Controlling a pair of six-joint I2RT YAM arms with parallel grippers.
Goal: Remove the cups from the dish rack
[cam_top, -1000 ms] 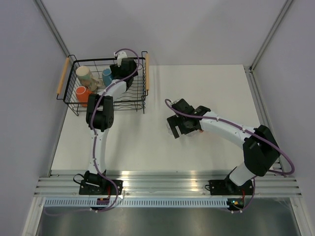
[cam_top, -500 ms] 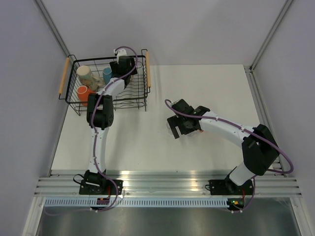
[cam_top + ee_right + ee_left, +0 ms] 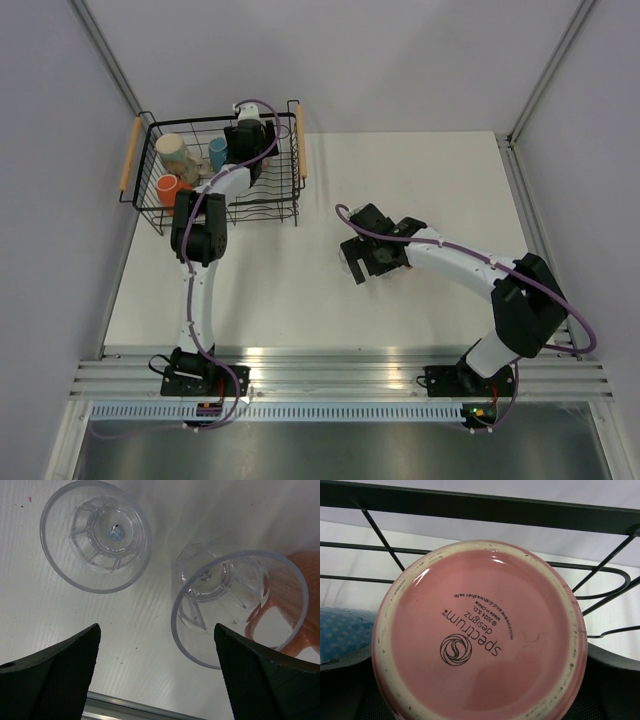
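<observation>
The dish rack [image 3: 128, 155] stands at the table's far left. It holds a cream mug [image 3: 172, 150], a blue mug [image 3: 217, 152] and an orange mug [image 3: 166, 187]. My left gripper [image 3: 247, 137] reaches into the rack's far right part. In the left wrist view the base of a pink cup [image 3: 479, 635] fills the space between my left fingers [image 3: 615, 685]. Whether they press on it is hidden. My right gripper [image 3: 156, 627] hangs open above two clear tumblers [image 3: 95, 535] [image 3: 240, 607] on the table, gripping nothing.
A pale orange mug [image 3: 297, 600] stands behind the nearer tumbler. The rack's top wire [image 3: 470, 507] runs just beyond the pink cup, and the blue mug [image 3: 340, 630] lies to its left. The table's metal rail [image 3: 130, 707] is at the bottom edge of the right wrist view.
My left gripper has pushed a little deeper toward the rack's far side, and the rack has shifted slightly. The right arm has not moved.
</observation>
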